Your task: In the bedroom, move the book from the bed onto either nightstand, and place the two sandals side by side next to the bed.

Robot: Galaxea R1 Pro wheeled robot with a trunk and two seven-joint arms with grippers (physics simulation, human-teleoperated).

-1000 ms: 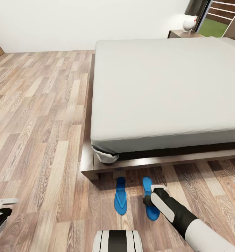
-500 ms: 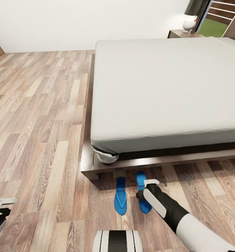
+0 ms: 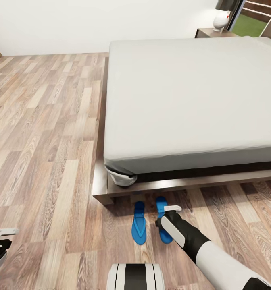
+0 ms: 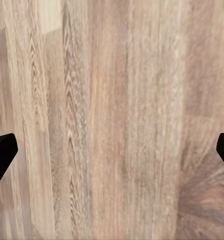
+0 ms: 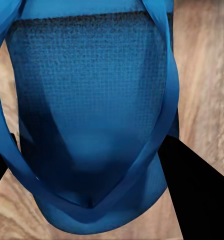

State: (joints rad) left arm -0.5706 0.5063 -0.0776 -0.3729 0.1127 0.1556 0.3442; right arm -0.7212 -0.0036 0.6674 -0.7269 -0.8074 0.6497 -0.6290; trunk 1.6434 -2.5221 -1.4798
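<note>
Wood-plank flooring (image 3: 42, 161) fills the left of the head view, where the left gripper (image 4: 112, 150) hangs low over bare boards, its black fingertips (image 4: 2, 152) spread wide apart. Further right, two flat bright blue sandals lie side by side on the floor just in front of the dark brown wooden platform bed with a light grey mattress (image 3: 192, 96). The left sandal (image 3: 138, 225) lies free; the right gripper (image 3: 161, 222) sits over the right sandal (image 3: 161, 205), its black fingers flanking the strap, though an actual grip cannot be told.
</note>
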